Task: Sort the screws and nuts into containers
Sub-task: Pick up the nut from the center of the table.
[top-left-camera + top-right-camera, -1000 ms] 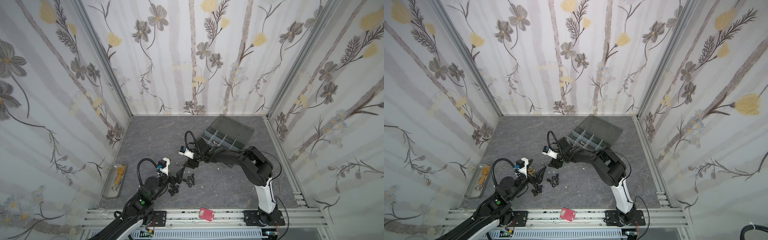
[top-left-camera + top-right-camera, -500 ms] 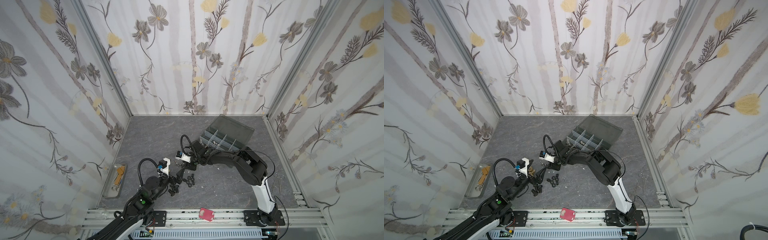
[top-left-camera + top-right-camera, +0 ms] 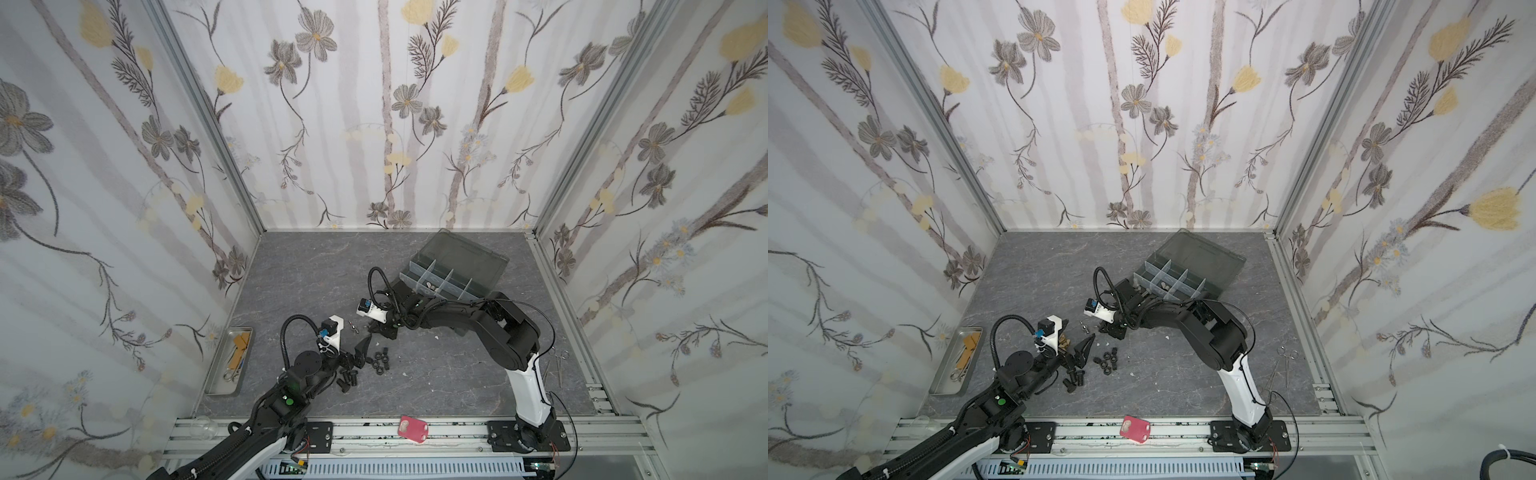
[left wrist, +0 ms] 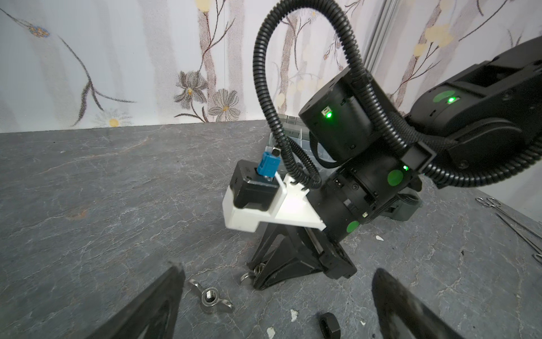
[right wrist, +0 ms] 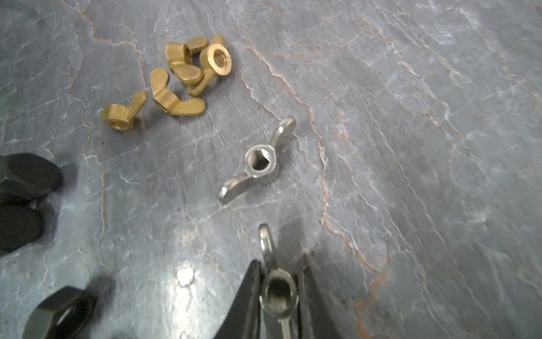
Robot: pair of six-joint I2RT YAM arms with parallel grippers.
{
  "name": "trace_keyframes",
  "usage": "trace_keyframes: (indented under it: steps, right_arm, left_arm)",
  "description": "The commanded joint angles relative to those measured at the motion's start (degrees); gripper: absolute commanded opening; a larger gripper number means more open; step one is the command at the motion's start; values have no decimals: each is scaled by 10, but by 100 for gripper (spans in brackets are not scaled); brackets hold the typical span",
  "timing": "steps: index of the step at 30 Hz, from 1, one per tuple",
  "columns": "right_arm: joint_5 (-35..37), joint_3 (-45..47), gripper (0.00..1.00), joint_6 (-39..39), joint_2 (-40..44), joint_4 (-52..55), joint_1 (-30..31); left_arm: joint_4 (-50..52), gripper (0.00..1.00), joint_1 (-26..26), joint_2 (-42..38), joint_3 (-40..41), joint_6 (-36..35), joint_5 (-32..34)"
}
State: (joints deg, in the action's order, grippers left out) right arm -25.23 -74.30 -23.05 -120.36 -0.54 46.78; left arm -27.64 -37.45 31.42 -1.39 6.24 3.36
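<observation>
The right arm rose from its base on the near rail, bent at the elbow and reached low across the grey table [image 3: 311, 270] toward the middle, wrist tipped down. The left arm came in from the near left corner, stretched low and almost level. The left gripper [image 3: 360, 354] hung just above the table with its 2 fingers spread wide, released.

Both top views showed the 2 arms and the containers [image 3: 446, 276]. These were divided cells in an open organizer box at the far right, just behind the right wrist, its smoky lid [image 3: 469, 253] tipped back. What the right arm held was too small to tell there.

The right wrist view showed the right gripper [image 5: 280, 264] clamped on a silver wing nut [image 5: 278, 296], with 1 finger against each side of its body. The nut's threaded hole faced the camera. Its long axis ran along the slot between the fingers, with 1 wing pointing out past the tips. A loose wing nut [image 5: 261, 164] lay flat just beyond, hole up and wings on a diagonal, near a cluster of brass wing nuts [image 5: 179, 79].

The left wrist view showed the right gripper's tips around the wing nut at the table. Black hex nuts [image 3: 380, 362] and black bolts [image 3: 347, 379] lay beside the left gripper.
</observation>
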Motion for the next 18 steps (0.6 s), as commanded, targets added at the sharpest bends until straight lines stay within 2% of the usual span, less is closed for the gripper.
trace_keyframes:
  steps: [1, 9, 15, 18]
  right_arm:
    - [-23, 13, 14, 16, 20, -37, -17]
    - [-49, 53, 11, 72, 62, -89, -48]
    - [-65, 81, 10, 124, 110, -124, -87]
    - [-50, 92, 11, 153, 123, -140, -110]
  left_arm:
    - [-30, 100, 0, 0, -5, -1, 0]
    - [-45, 100, 0, 22, -12, -7, 6]
    - [-61, 100, 1, 112, -75, -28, 9]
    - [-79, 100, 10, 171, -121, -37, -22]
